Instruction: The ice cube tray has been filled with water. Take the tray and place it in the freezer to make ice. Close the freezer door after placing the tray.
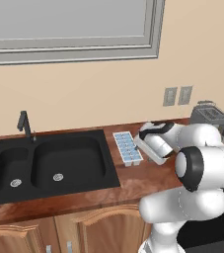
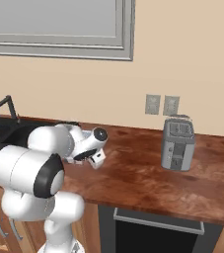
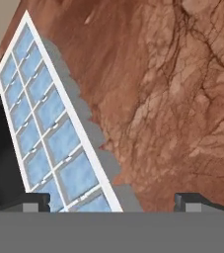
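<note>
The ice cube tray (image 1: 128, 147) is sitting flat on the wooden worktop (image 1: 133, 185), right beside the right edge of the black double sink (image 1: 49, 163), with pale blue water (image 3: 49, 111) in every cell. The tool (image 3: 111, 201) is hovering over the worktop just right of the tray, jaws spread wide with nothing in them. In the hand view one fingertip (image 3: 32, 201) sits over the tray's near end and the other is over bare wood, so it's off-centre and not squared up with the tray yet.

What I'd worry about:
- Coming straight down from here, that one finger probably lands in a cell or on the rim instead of outside it, which could shove the tray toward the sink or splash water out.
- The tray runs at an angle to the jaws, so closing now would likely twist it rather than clamp it.
- Full cells mean any tilt on the lift spills.

A toaster (image 2: 178, 143) sits further right on the worktop, well clear.
</note>
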